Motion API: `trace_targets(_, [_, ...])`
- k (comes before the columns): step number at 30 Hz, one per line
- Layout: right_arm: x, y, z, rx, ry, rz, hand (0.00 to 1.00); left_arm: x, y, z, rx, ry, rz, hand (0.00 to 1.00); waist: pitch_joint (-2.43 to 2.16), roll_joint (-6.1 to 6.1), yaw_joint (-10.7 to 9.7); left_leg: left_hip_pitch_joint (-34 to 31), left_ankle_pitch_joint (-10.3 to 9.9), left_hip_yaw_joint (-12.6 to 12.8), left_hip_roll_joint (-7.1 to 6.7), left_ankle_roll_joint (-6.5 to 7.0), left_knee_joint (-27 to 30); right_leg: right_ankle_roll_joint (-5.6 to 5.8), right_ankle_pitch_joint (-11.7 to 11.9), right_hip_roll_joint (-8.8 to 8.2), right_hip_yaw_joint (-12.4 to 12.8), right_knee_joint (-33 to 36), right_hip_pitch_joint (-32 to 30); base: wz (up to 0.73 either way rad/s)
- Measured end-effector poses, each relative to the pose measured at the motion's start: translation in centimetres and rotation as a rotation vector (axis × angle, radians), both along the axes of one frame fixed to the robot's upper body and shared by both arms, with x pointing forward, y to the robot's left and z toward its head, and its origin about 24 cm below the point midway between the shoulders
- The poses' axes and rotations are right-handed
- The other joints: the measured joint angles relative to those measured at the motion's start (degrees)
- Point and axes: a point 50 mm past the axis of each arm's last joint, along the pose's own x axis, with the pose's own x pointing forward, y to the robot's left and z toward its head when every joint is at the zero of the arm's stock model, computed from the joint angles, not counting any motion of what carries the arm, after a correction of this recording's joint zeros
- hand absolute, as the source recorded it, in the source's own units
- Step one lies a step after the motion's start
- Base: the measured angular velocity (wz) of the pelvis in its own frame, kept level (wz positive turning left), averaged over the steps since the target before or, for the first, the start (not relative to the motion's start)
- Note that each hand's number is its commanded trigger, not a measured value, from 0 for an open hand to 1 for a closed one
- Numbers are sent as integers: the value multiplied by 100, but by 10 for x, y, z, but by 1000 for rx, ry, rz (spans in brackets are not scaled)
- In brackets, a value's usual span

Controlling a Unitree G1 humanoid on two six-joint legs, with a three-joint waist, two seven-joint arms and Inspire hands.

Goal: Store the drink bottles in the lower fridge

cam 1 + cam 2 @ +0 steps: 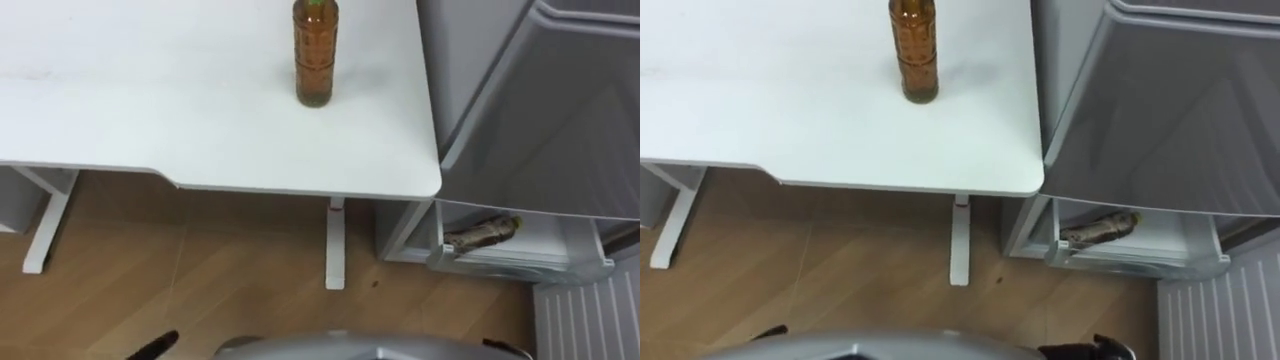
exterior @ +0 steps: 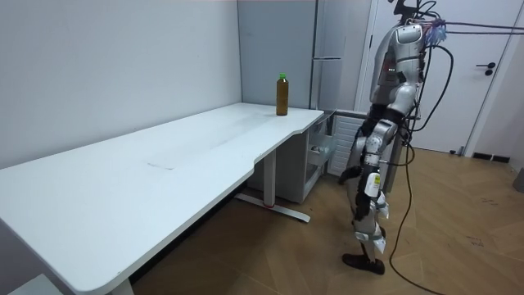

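Left eye view: a brown drink bottle [image 1: 315, 60] stands upright on the white surface [image 1: 150, 110], near its right end and beside the grey fridge [image 1: 560, 110]. Below, the lower fridge drawer [image 1: 560, 262] is open, with a second bottle [image 1: 482, 235] lying inside. Dark slivers of the left hand [image 1: 155, 346] and right hand [image 1: 505, 347] show at the bottom edge. The left is released; whether the right is released or clenched cannot be told.

Room view: the robot stands upright off the surface's far end, by the fridge, well apart from the standing bottle.

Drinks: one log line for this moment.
brown bottle: upright on table | second bottle: lying in open lower fridge drawer | robot: standing by table corner
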Motion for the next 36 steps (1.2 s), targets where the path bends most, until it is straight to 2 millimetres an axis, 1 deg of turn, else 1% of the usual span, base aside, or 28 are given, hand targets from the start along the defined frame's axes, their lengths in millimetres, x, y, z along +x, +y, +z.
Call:
trace_targets(1, [0,-1,0,-3,2,6,0,5,3,3,13,-24,27,0,-2,10,48,7,0,2,0,0,-4,0,0,1,4,0,0,0])
trace_targets(3, [0,-3,1,-14,1,29,0,24,17,18,100,-103,96,0,-6,54,82,8,0,-1,0,0,2,0,0,-2,-8,-1,10,0])
trace_targets(4, [0,-3,1,-18,-2,41,0,29,20,22,125,-119,108,0,-5,65,86,6,0,-11,0,0,5,-1,0,-2,-16,-2,16,4])
trace_targets(6, [0,-5,3,-31,-20,58,0,40,33,40,237,-152,158,0,-12,121,88,32,0,-23,-3,0,-25,0,0,-1,-21,-1,29,0])
trace_targets(7, [0,-5,3,-33,-28,61,0,42,35,44,268,-157,165,0,-11,137,99,36,0,-22,-3,0,-27,0,0,-1,-20,-1,30,0])
trace_targets(8, [0,-5,4,-37,-40,59,0,47,39,53,325,-169,183,0,-11,166,93,34,0,-25,-4,-1,-19,0,0,-2,-24,-1,26,0])
trace_targets(10, [-1,-5,4,-46,-43,55,0,57,44,68,407,-189,194,0,-19,189,85,3,0,-70,-9,-1,-15,0,0,-8,-98,-2,23,11])
trace_targets(11, [-3,-5,4,-51,-47,59,0,64,46,80,483,-198,177,0,-24,186,97,-15,1,-114,-14,-2,-14,0,0,-11,-161,-3,25,18])
trace_targets(12, [-5,-5,4,-58,-47,57,0,70,49,92,564,-212,164,0,-28,192,105,-13,5,-149,-17,-3,-11,0,0,-10,-164,-3,36,14])
trace_targets(13, [-5,-5,4,-61,-47,59,0,73,50,98,602,-223,157,0,-32,199,108,-12,6,-158,-18,-2,-9,0,0,-9,-163,-4,35,10])
trace_targets(15, [-9,-5,4,-75,-46,92,0,84,54,126,744,-295,149,0,-46,205,102,-3,15,-211,-35,7,-14,0,0,-15,-164,-8,36,9])
trace_targets(16, [-9,-5,5,-77,-49,94,0,87,54,133,781,-313,142,0,-53,196,101,-3,17,-221,-40,10,-13,0,0,-20,-169,-7,39,10])
trace_targets(17, [-11,-5,5,-77,-52,95,0,93,53,149,842,-364,140,0,-57,191,105,-2,21,-244,-53,16,-12,1,0,-29,-184,-9,46,9])
trace_targets(18, [-12,-5,5,-78,-52,96,0,96,52,157,873,-394,138,0,-58,189,106,-1,23,-268,-63,19,-12,0,0,-37,-205,-10,51,14])
trace_targets(19, [-14,-6,5,-85,-53,105,0,101,50,174,943,-449,132,0,-60,176,108,-1,35,-298,-85,32,-19,1,0,-57,-242,-10,61,10])
trace_targets(20, [-14,-6,5,-94,-51,120,0,104,49,189,1016,-499,117,0,-53,134,128,4,44,-299,-102,42,-37,3,-2,-75,-250,-10,62,7])
trace_targets(21, [-15,-6,5,-94,-53,126,0,107,46,202,1085,-537,92,0,-51,159,100,-13,47,-297,-110,47,-41,4,-3,-80,-248,-17,72,0])
trace_targets(22, [-15,-6,5,-92,-52,127,0,109,45,208,1117,-555,79,0,-50,146,95,-12,47,-298,-111,47,-40,4,-3,-80,-250,-22,97,0])
trace_targets(24, [-18,-6,4,-87,-40,126,0,116,40,231,1219,-626,42,0,-41,114,80,-3,47,-313,-121,47,-19,6,-2,-77,-249,-101,159,4])
trace_targets(25, [-18,-6,4,-87,-39,126,0,118,39,236,1234,-645,36,0,-40,114,77,-4,47,-316,-121,47,-15,7,-2,-76,-249,-103,185,5])
trace_targets(26, [-19,-5,4,-84,-39,126,0,121,35,245,1258,-688,21,0,-19,119,60,8,48,-331,-122,45,-6,7,-1,-72,-251,-113,219,0])
trace_targets(27, [-17,-5,4,-81,-46,125,0,123,32,252,1272,-729,8,0,-18,124,47,16,51,-331,-121,40,-6,8,-2,-70,-251,-116,227,0])
trace_targets(28, [-18,-5,4,-81,-46,125,0,123,31,255,1279,-749,0,0,-16,121,29,16,53,-331,-121,37,-6,9,-2,-69,-250,-119,230,0])
trace_targets(29, [-18,-5,4,-78,-46,125,0,125,27,260,1291,-783,-21,0,-15,132,-27,4,54,-344,-121,36,6,9,-2,-69,-260,-121,232,6])
trace_targets(32, [-13,-5,4,-60,-55,131,0,133,19,267,1304,-841,-85,0,-4,123,-109,-47,58,-396,-123,31,41,10,-3,-66,-314,-119,223,8])
trace_targets(33, [-13,-5,3,-52,-50,132,0,138,15,269,1292,-870,-116,0,-2,121,-117,-62,57,-402,-123,31,36,11,-3,-66,-320,-117,220,5])
trace_targets(36, [-9,-5,3,-38,-57,135,0,144,8,273,1280,-924,-196,0,3,114,-133,-66,59,-401,-123,28,-2,12,-4,-65,-310,-114,205,0])
